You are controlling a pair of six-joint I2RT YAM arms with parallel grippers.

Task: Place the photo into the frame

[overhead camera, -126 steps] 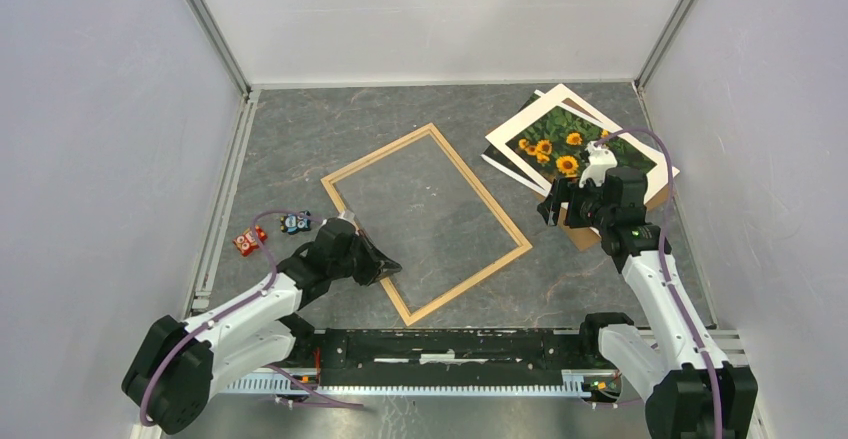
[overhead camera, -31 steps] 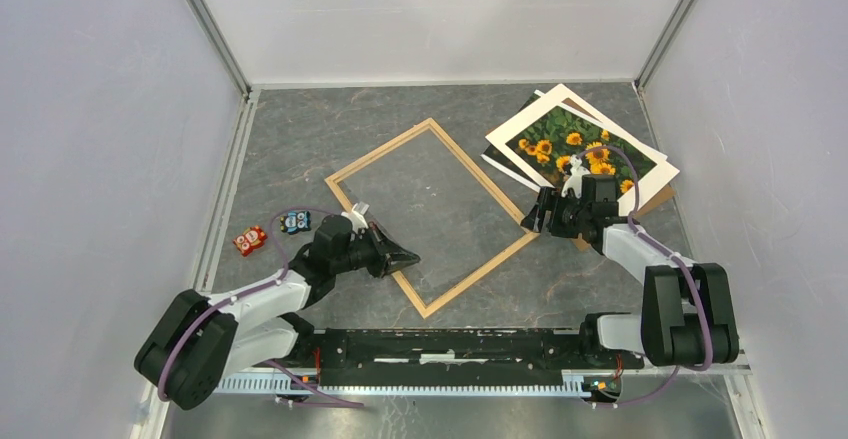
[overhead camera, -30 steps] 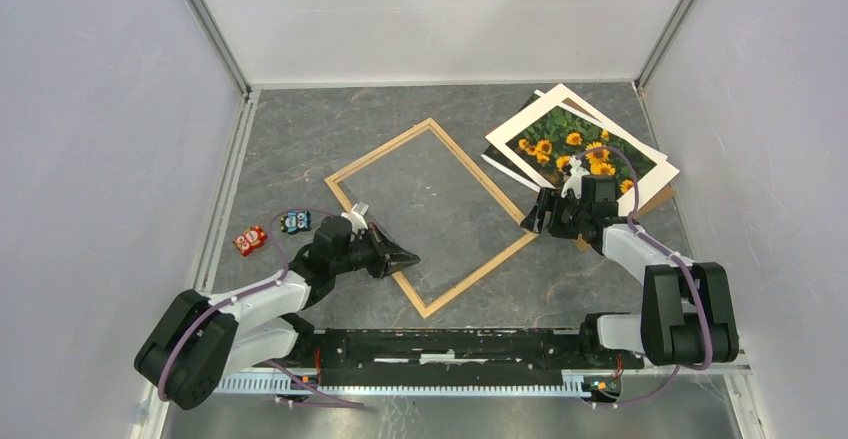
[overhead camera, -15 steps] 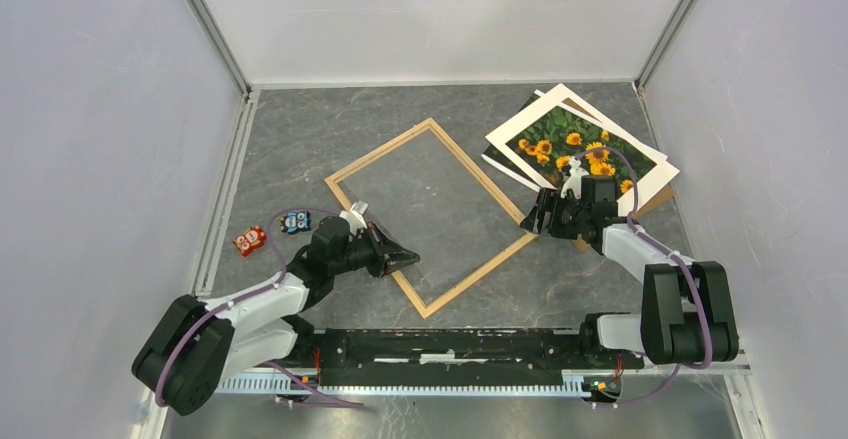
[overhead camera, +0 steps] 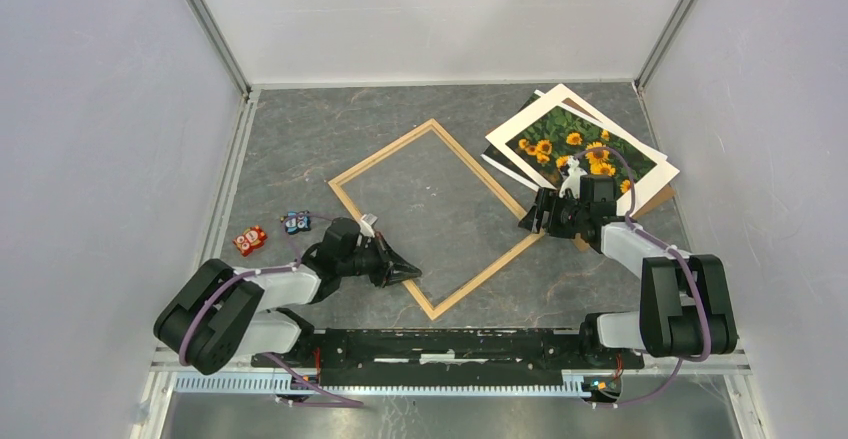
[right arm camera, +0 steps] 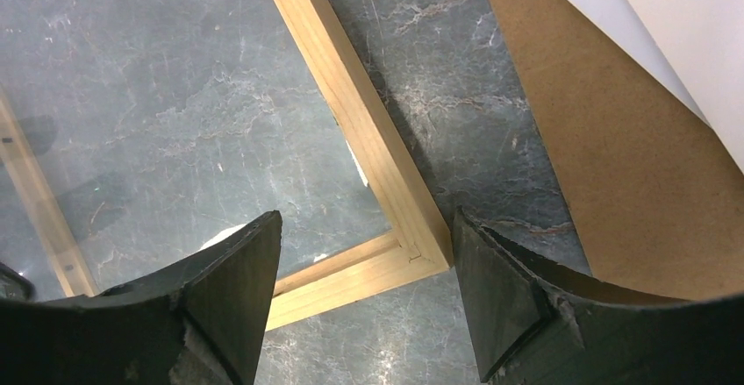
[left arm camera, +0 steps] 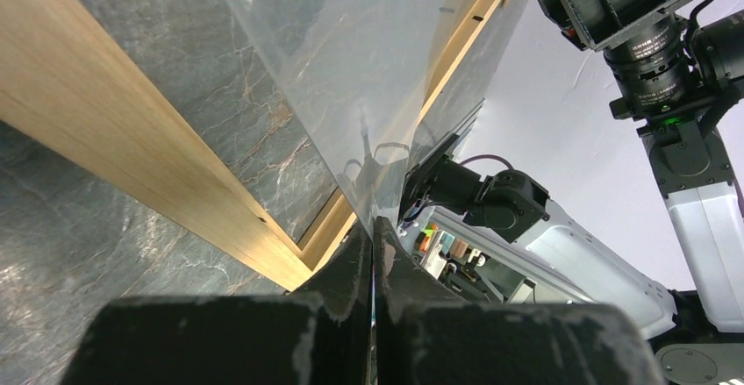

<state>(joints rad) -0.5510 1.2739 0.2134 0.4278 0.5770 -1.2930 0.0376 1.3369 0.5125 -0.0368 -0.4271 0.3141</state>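
Pinching the clear sheet (left arm camera: pixel 351 78) at the near corner of the frame (overhead camera: pixel 382 151), left hand (left arm camera: pixel 373 227) clenched; right hand (right arm camera: pixel 364 227) gapes over its right corner. Photo (overhead camera: pixel 575 139) lies outside, far right. We risk the sheet flexing, slipping free, or dragging the frame.

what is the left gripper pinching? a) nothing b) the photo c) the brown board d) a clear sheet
d: in the left wrist view the left gripper is shut on the edge of a clear sheet that lies over the frame.
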